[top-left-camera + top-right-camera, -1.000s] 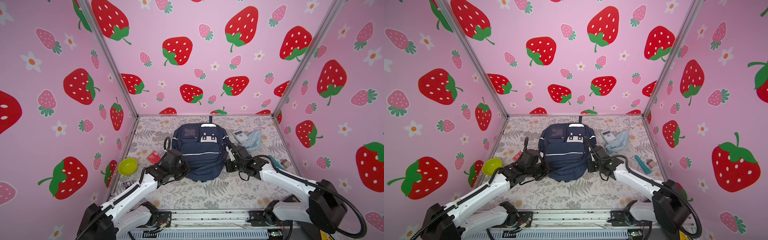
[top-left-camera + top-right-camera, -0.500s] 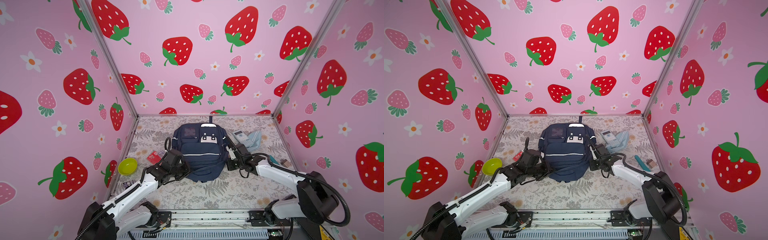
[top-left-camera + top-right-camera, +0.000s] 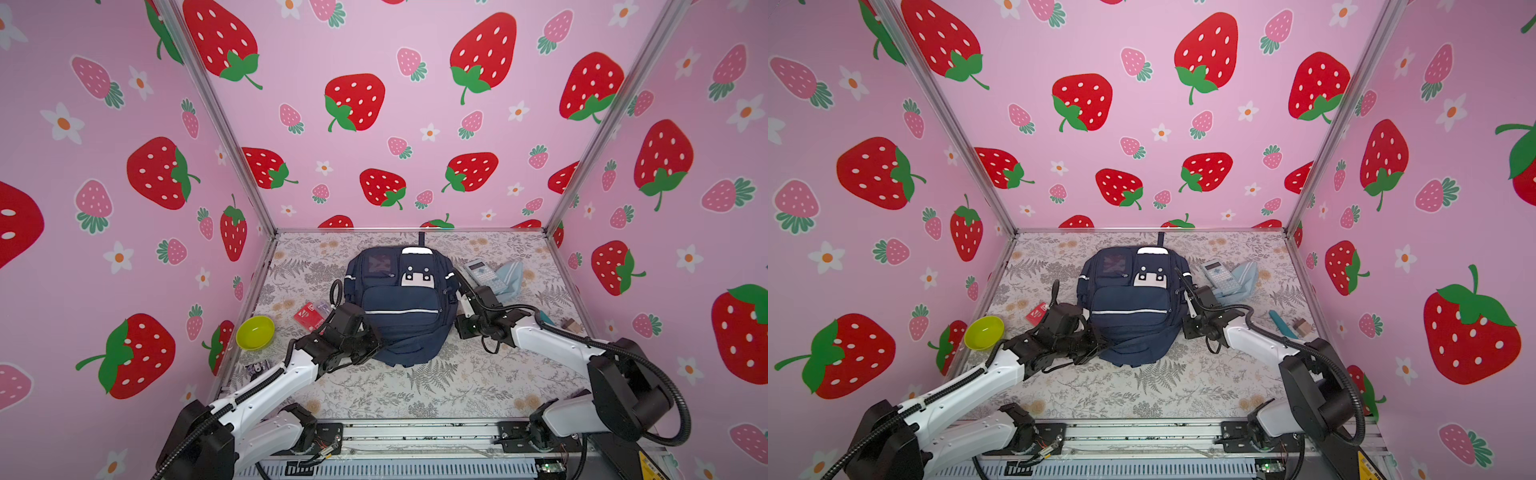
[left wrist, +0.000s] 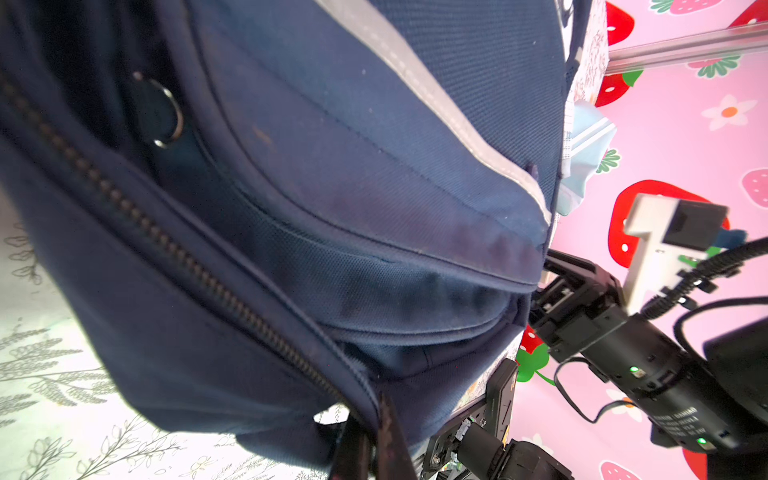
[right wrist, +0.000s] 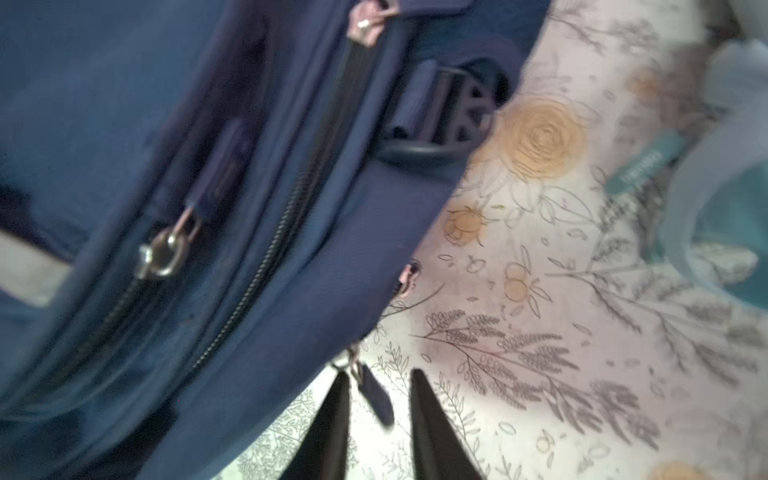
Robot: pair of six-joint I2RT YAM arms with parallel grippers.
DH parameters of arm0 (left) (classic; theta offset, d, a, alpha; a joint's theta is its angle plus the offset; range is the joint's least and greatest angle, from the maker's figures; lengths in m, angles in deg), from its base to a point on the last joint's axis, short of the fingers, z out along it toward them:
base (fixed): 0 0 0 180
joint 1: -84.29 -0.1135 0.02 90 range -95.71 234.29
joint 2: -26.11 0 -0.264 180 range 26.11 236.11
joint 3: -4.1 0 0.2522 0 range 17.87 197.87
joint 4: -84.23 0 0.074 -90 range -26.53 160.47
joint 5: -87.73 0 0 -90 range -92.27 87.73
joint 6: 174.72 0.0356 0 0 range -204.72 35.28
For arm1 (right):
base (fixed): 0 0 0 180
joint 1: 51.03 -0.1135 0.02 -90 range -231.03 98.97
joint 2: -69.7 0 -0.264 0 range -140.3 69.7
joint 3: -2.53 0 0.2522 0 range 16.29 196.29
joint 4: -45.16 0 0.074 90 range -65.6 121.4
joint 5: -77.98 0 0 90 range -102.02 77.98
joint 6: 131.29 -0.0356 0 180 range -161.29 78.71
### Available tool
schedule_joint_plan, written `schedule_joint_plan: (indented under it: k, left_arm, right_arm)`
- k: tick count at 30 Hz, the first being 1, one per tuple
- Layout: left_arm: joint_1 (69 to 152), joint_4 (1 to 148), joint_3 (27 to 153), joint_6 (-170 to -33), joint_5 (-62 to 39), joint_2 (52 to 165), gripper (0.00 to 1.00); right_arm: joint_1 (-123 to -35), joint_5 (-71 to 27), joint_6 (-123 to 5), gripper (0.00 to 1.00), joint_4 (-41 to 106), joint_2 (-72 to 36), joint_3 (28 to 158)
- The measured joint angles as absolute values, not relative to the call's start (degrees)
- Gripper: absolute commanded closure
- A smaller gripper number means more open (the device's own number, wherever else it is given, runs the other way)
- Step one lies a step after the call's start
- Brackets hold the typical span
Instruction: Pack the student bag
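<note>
bag (image 3: 401,307) lay flat on the mat (image 3: 415,386), front up, abt ctr and twd the back wall, top loop pointing away from the arms. a thin white stripe ran across its front pocket, w/ the white-and-navy patch nr the top. left gripper (image 4: 370,415) sat at the bag's near left corner, right against the fabric in both top views. in the left wrist view its fingers stood close together at the end of a zip run w/ fabric on them, but i couldn't tell if they pinched anything. right gripper (image 5: 379,374) was at the bag's right side, low by the mat. right wrist view showed its jaws apart, w/ a small navy zip pull (image 5: 376,399) hanging btw the fingers, too blurred to say if it touched either. calc (image 3: 484,274) lay right of the bag, touching a pale blue pouch (image 3: 513,276), both just beyond the right gripper. red pack (image 3: 308,316) lay left of the bag, just beside the left arm's wrist, and a green bowl (image 3: 255,332) sat further left nr the wall. a teal thing (image 3: 1281,322) and a small brown block (image 3: 1301,326) lay nr the right wall, well apart from the bag.
</note>
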State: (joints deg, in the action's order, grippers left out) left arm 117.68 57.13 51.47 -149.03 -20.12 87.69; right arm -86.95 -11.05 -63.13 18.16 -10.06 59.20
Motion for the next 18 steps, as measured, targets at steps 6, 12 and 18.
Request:
schedule_joint_plan:
  k: [6,12,18]
  left_arm:
    - [119.2,54.5,53.9,-144.4,-20.7,88.3,0.44]
    - [119.4,45.2,66.6,-127.7,-16.2,87.6,0.36]
    - [120.8,37.7,78.3,-108.9,-12.7,95.8,0.35]
  right_arm:
    - [-87.1,-8.1,-66.9,0.5,13.3,2.7,59.3]
    - [-88.3,-9.7,-71.1,0.49,12.0,10.4,59.2]
    - [-88.4,-12.9,-75.1,0.49,12.2,10.8,59.0]
